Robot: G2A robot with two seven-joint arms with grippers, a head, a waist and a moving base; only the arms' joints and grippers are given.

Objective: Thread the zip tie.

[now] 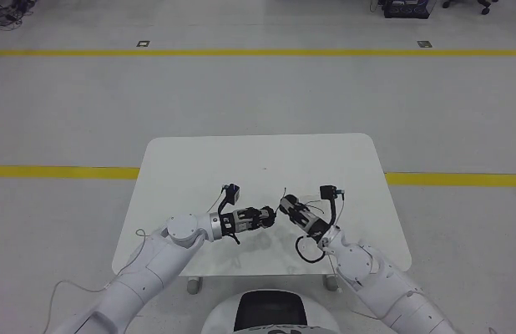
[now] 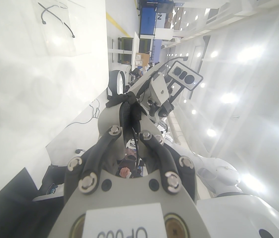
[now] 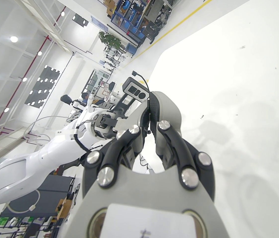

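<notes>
The top view is giving the overall layout: both arms are meeting over the front-centre of the white, round-cornered table (image 1: 341,159), with the left gripper (image 1: 266,216) and the right gripper (image 1: 283,204) standing tip to tip, just beside each other. At this range the item between them is too small to resolve.

The left wrist view is supplying the detail. The left gripper's pale grey fingers (image 2: 109,121) are standing narrow, pinching the zip tie (image 2: 119,99), a thin black plastic strip that is running between the black pads and bunching into a dark, knot-like shape at the fingertips. The strip is hanging above the table, not resting on it. Beyond it, the right arm's grey wrist hardware is sitting close to the tips.

The same view is also showing a flat, clear, glossy sheet (image 2: 55,43) lying on the table, right beside the right gripper as seen from above. Two spare ties (image 2: 47,9), curved and black, each with a small head, are lying crossed on it.

The right wrist view is showing the right gripper's ribbed black pads (image 3: 153,111) pressing together at the tips. Whether they are gripping the strip cannot be determined. Black link bars with round metal pivots are carrying each finger.
</notes>
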